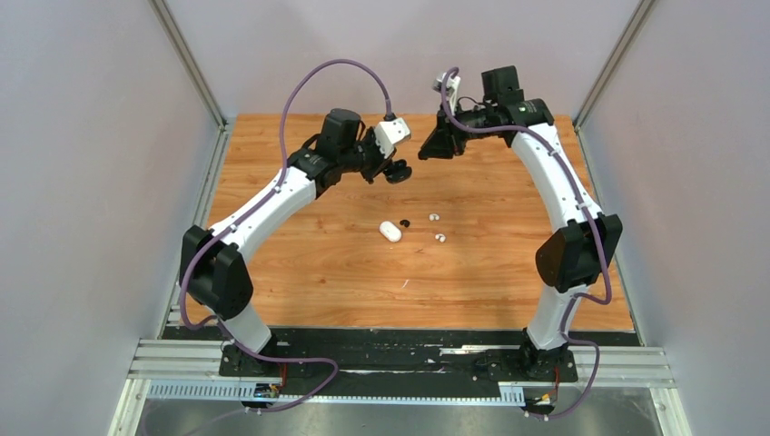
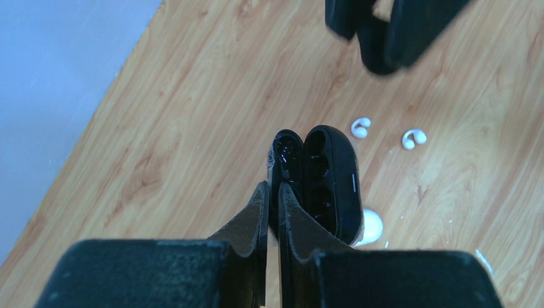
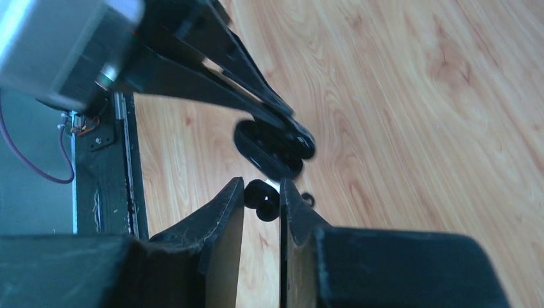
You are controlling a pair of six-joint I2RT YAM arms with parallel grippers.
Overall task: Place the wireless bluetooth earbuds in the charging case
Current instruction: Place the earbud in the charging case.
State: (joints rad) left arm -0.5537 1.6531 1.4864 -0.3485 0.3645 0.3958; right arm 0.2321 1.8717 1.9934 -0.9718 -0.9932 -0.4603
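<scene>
Holding the open black charging case (image 2: 330,173) up over the far middle of the table (image 1: 300,272), the left gripper (image 2: 272,192) is clamped on the edge of one of its two halves, while the right gripper (image 3: 262,186) pinches a black earbud (image 3: 256,196) just beside the case. That thin hold on the case looks like the weak point: pressing the bud in could, I judge, swing the case round between the fingers or fold its hinge shut. The bud is small and rounded, so a slightly skewed approach might squeeze it out of the grip, or seat it in the wrong socket. A dropped bud would likely land toward the table's centre, where the white case (image 1: 390,231), a white earbud (image 1: 434,217), a second white earbud (image 1: 440,237) and the other black earbud (image 1: 405,222) lie near one another and could be scattered
</scene>
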